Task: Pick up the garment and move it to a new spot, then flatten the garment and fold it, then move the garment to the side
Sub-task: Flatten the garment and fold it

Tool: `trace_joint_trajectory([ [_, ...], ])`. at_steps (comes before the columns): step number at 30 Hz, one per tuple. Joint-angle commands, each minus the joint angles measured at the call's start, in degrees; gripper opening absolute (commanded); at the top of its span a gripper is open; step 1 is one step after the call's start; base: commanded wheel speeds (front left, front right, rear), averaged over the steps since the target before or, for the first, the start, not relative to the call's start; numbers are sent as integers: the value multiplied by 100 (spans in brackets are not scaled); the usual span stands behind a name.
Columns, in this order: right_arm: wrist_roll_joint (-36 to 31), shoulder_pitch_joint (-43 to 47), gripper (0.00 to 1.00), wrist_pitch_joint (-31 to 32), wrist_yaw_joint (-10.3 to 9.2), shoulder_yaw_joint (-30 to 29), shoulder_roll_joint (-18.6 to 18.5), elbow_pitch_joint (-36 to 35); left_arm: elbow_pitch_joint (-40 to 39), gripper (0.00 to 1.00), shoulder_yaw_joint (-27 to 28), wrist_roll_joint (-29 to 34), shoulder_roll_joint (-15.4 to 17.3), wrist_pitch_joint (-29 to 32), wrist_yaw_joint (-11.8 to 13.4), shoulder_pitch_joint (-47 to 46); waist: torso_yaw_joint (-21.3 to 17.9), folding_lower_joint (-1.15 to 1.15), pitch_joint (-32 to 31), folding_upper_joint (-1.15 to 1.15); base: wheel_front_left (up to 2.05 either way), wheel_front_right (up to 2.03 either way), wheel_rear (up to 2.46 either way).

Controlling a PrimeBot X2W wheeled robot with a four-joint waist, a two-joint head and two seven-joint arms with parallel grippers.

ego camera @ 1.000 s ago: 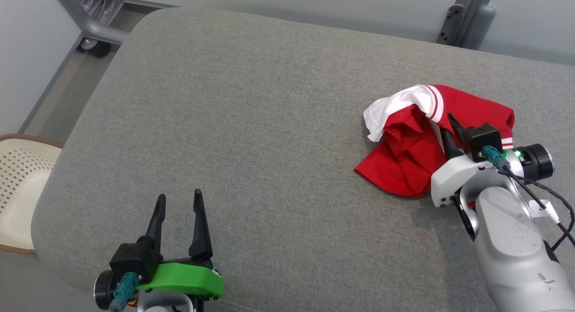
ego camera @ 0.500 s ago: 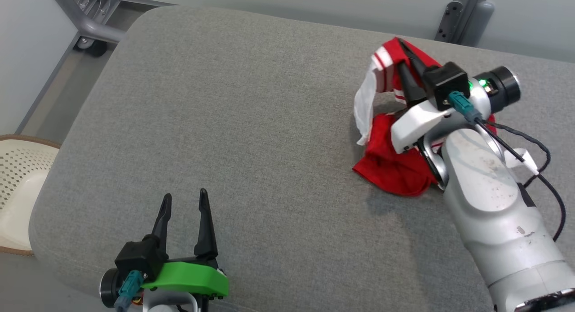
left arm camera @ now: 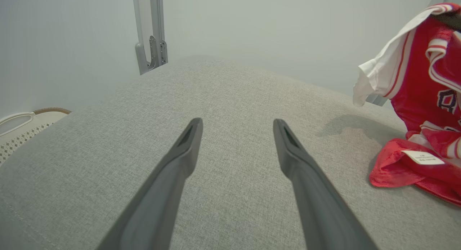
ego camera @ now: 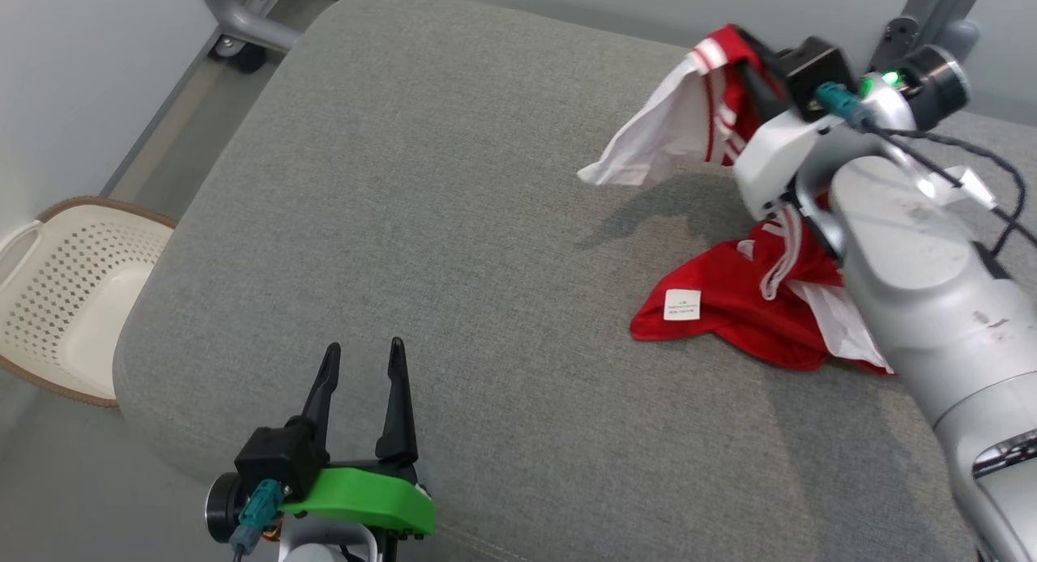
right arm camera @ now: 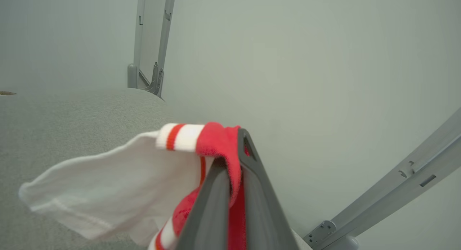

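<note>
Head view: right tool [ego camera: 741,37] has its fingertips buried in a fold of the red-and-white fabric garment [ego camera: 729,323], so contact can't be seen there. Pale grey forearm [ego camera: 915,254] covers the garment's right part, and its outline there can't be told. Print on the small white label [ego camera: 682,304] is too small to read. Cream perforated plastic basket [ego camera: 57,287] is cut by the left edge.
Left wrist view: garment runs off the right edge. The dark-outlined white print [left arm camera: 448,100] on it is cut mid-letter and unreadable.
Right wrist view: cloth wraps one finger's tip. The hanging part drops off the bottom edge.
</note>
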Motion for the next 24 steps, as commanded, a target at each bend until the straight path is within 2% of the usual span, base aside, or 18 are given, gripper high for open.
trace_joint_trajectory([
  [1, -55, -156, 0, -15, -2, -91, -157, 226, 11, 100, -13, -37, 6, -19, 30, -76, 228, 0, 67, 0, 0, 0, 0],
  [2, -440, -515, 0, -12, -2, -552, -880, 1288, -14, 100, -46, -115, 6, -18, 95, 29, 319, 0, 161, 0, 0, 0, 0],
  [3, -529, -510, 0, -13, -2, -701, -1042, 1427, -40, 100, -31, -121, 6, -19, 108, 16, 263, 0, 170, 0, 0, 0, 0],
  [12, -1043, -287, 0, 92, -2, -1648, -1845, 1669, -65, 100, -12, -26, 6, -19, 77, -87, -145, 0, 231, 0, 0, 0, 0],
  [14, -1085, -171, 45, 188, -2, -1962, -1944, 1716, -56, 100, 6, -3, 7, -19, 65, -108, -238, 0, 242, 0, 0, 0, 0],
  [15, -1104, -121, 89, 198, -2, -2106, -1971, 1717, -50, 100, 15, -1, 7, -19, 59, -119, -279, 0, 244, 0, 0, 0, 0],
  [16, -1148, -65, 100, 197, -2, -2250, -2008, 1717, -49, 100, 23, 16, 7, -19, 52, -133, -320, 0, 243, 0, 0, 0, 0],
  [24, -1406, 284, 100, 128, -3, -2863, -1926, 1593, 1, 100, 155, 171, 7, -18, -13, -132, -728, 0, 143, 0, 0, 0, 0],
])
